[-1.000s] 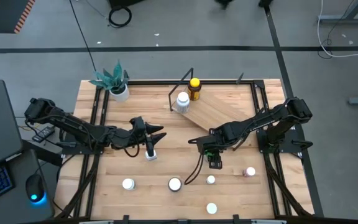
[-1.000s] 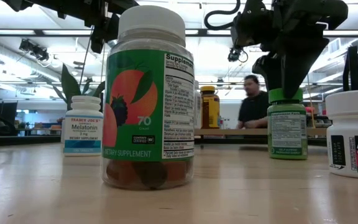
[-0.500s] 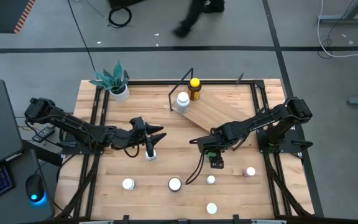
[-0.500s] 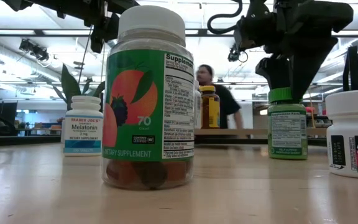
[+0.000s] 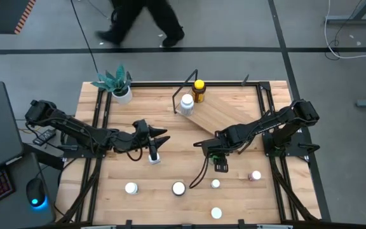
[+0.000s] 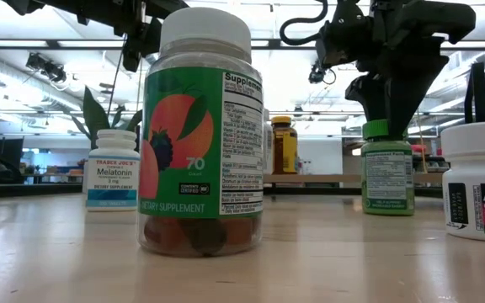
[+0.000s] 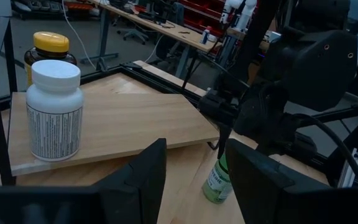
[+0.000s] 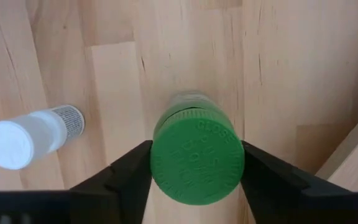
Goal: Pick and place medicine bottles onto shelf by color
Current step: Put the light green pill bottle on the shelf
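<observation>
The green-capped medicine bottle [image 8: 196, 163] [image 6: 387, 172] stands upright on the table at centre right. My right gripper [image 8: 196, 165] [image 5: 220, 164] points down over it, shut on its cap. My left gripper [image 7: 194, 180] [image 5: 159, 138] is at centre left, level and open, with nothing between its fingers; a white-capped bottle [image 5: 154, 159] stands just below it. The shelf [image 5: 224, 114] [image 7: 117, 118] lies tilted at the far middle. A white bottle [image 5: 187, 102] [image 7: 55, 109] and an amber, yellow-capped bottle [image 5: 199, 87] [image 7: 50, 46] stand at its left end. My right gripper pinches the round green cap [image 8: 160, 155] between its two fingers, one on each side of the cap's rim. The fingers come from above, pointing down. The bottle stays upright below them; in the left wrist view its base [image 7: 211, 198] looks set on the table.
Several loose bottles stand along the near side: white-capped ones [image 5: 131, 187] [image 5: 215, 184] [image 5: 216, 213], a gummy jar [image 5: 178, 188] [image 6: 202, 135] and a pinkish one [image 5: 255, 175]. A potted plant [image 5: 116, 83] stands at the far left corner. A person walks past beyond the table.
My right gripper's fingers closed in on the green cap; the arm itself stayed in place. The bottle has kept its spot. A person has walked leftward behind the table.
</observation>
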